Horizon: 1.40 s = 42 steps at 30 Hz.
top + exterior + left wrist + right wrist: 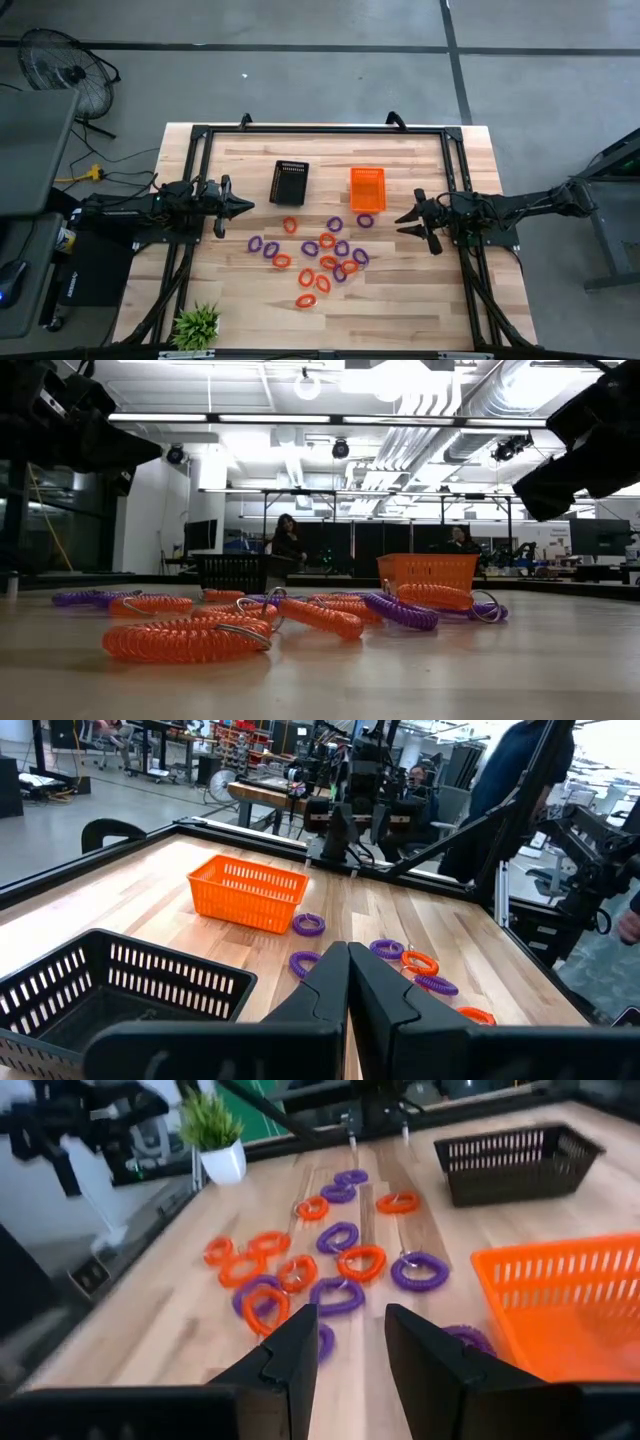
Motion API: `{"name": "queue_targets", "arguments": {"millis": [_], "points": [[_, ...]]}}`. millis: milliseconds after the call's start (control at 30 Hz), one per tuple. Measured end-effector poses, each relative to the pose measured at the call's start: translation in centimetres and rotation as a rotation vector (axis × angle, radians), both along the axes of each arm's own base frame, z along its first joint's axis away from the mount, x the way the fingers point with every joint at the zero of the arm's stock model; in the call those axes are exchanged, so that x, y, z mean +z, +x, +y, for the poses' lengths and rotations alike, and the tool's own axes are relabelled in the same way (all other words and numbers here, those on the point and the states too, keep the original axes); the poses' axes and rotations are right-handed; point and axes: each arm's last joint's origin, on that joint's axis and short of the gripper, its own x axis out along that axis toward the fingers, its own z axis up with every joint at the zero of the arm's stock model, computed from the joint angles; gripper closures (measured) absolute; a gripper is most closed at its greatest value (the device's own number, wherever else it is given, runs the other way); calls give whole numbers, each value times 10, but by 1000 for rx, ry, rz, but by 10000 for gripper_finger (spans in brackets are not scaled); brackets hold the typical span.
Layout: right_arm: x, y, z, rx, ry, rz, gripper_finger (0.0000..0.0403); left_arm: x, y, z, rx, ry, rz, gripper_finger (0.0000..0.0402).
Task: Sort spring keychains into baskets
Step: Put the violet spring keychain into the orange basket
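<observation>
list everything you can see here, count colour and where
spring keychains: sixteen, orange-red and purple, scattered on the table's middle, none visibly in a basket
black basket: one, on the table, toward the left arm's side
orange basket: one, bright orange, beside the black one, toward the right arm's side
potted plant: one, green in a white pot, at a table corner
table: one, light wood with a black frame
fan: one, black, on the floor beyond the table
people: two, dark figures far back in the low view
left gripper: shut, empty, near the black basket
right gripper: open, empty, near the orange basket

grey concrete floor (pixel 300 70), a standing fan (pixel 62 65), bright ceiling lights (pixel 250 418).
</observation>
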Motion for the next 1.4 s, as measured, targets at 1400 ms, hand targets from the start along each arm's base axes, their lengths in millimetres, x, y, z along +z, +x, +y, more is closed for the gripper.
{"name": "queue_targets", "arguments": {"millis": [1400], "points": [[5, 164, 49, -94, -284, 821, 243, 0, 0, 0, 0, 0, 1, 401]]}}
